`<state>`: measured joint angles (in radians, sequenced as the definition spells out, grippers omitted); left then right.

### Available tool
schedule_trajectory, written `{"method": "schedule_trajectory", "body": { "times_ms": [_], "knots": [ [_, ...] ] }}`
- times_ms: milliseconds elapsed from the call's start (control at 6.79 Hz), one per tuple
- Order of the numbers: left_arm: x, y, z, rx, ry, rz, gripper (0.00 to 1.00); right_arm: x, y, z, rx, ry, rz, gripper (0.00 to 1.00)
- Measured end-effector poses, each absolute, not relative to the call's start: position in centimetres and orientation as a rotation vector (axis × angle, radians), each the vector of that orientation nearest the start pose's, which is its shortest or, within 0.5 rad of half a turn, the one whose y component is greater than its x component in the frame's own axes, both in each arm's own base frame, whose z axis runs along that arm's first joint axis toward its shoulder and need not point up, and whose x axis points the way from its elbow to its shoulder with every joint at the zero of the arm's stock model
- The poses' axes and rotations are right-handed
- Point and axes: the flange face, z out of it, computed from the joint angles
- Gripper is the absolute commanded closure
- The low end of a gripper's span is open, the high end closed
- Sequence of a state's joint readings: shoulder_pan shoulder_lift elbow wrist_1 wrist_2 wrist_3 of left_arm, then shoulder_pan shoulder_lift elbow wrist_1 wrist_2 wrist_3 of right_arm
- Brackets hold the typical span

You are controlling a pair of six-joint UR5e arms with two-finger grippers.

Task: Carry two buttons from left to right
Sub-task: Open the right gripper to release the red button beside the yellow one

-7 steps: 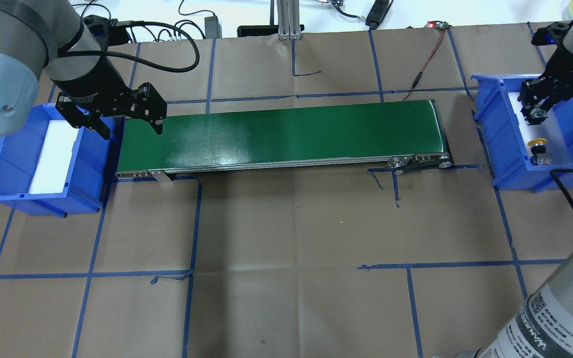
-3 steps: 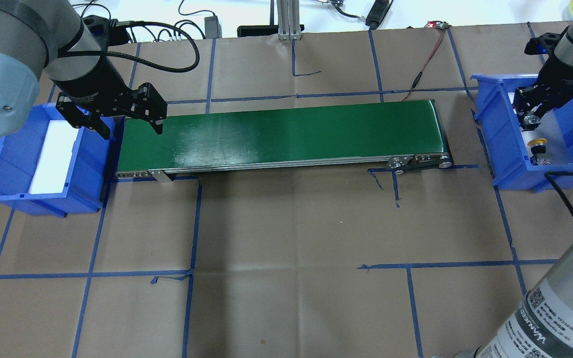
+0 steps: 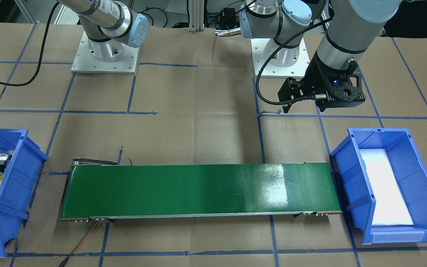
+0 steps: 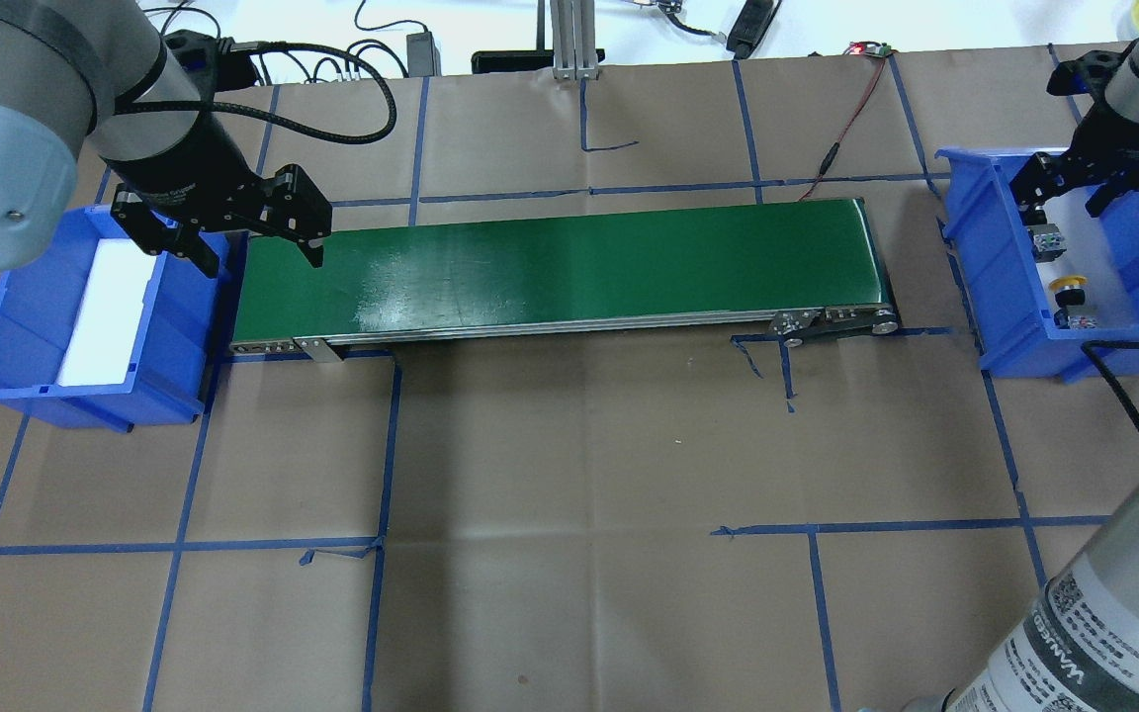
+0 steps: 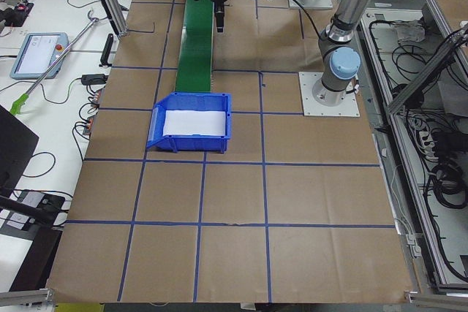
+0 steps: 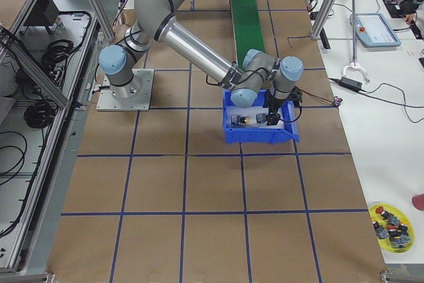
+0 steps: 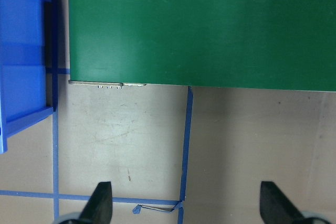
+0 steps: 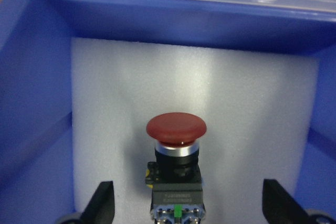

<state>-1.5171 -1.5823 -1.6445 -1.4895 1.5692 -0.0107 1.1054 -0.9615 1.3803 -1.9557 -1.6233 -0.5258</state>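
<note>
Red button (image 8: pixel 176 129), yellow button (image 4: pixel 1067 285) rest in bin (image 4: pixel 977 282); left tool (image 7: pixel 186 198), right tool (image 4: pixel 1061 210) gape.

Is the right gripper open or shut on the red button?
Open. The right gripper has its fingers wide apart, clear of the red button resting on the white foam.

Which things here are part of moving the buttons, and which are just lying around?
Part of the job: red button, yellow button, right blue bin holding them, left blue bin, green conveyor.
Lying about: yellow dish of parts, teach pendant, power brick.
</note>
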Motion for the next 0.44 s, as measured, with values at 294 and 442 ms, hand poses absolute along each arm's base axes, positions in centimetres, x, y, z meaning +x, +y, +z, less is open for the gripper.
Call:
{"method": "schedule_trajectory", "body": {
  "times_ms": [294, 442],
  "knots": [
    [-10.7, -50.2, 45.4, -0.101, 3.142, 0.007, 0.00, -19.3, -67.8, 29.7, -0.091, 3.205, 0.006, 0.00],
    [-10.7, -50.2, 45.4, -0.101, 3.142, 0.007, 0.00, -18.5, -66.9, 33.4, -0.068, 3.219, -0.042, 0.00]
  ]
}}
